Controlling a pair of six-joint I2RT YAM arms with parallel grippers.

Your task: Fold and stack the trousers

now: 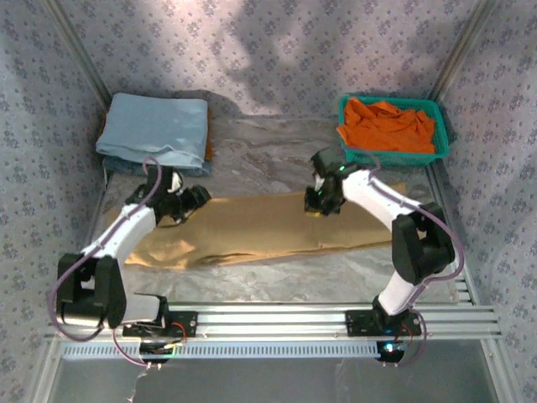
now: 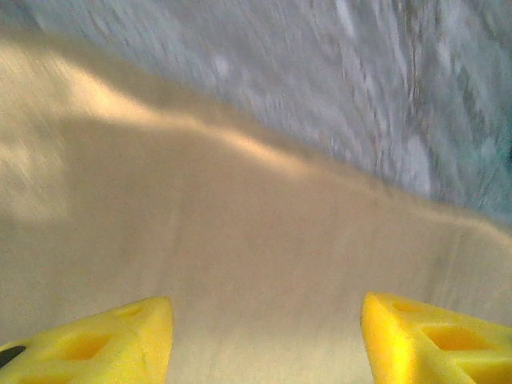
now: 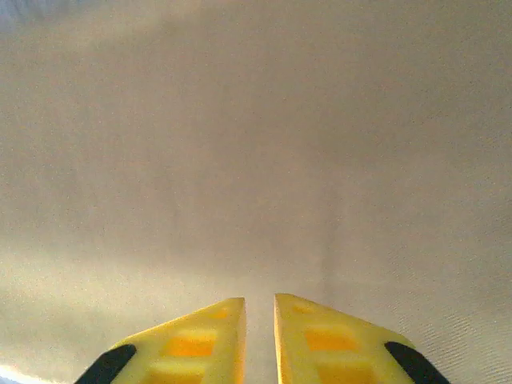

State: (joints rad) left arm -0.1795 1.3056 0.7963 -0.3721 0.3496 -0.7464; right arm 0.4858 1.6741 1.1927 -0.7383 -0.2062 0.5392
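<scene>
The tan trousers [image 1: 268, 231] lie flat and lengthwise across the middle of the table. My left gripper [image 1: 195, 201] hovers over their left part near the far edge. In the left wrist view its yellow fingers [image 2: 108, 344] stand wide apart, so the left gripper [image 2: 264, 340] is open with only flat trousers cloth [image 2: 240, 240] under it. My right gripper [image 1: 320, 206] hovers over the far edge of the trousers right of centre. In the right wrist view the right gripper [image 3: 260, 340] has its fingers almost together, with tan cloth [image 3: 256, 160] seen through the thin slit.
A folded light blue cloth [image 1: 155, 130] lies at the back left. A teal basket [image 1: 348, 138] with an orange garment [image 1: 388, 126] stands at the back right. Patterned walls close in three sides. The aluminium rail [image 1: 277, 319] runs along the near edge.
</scene>
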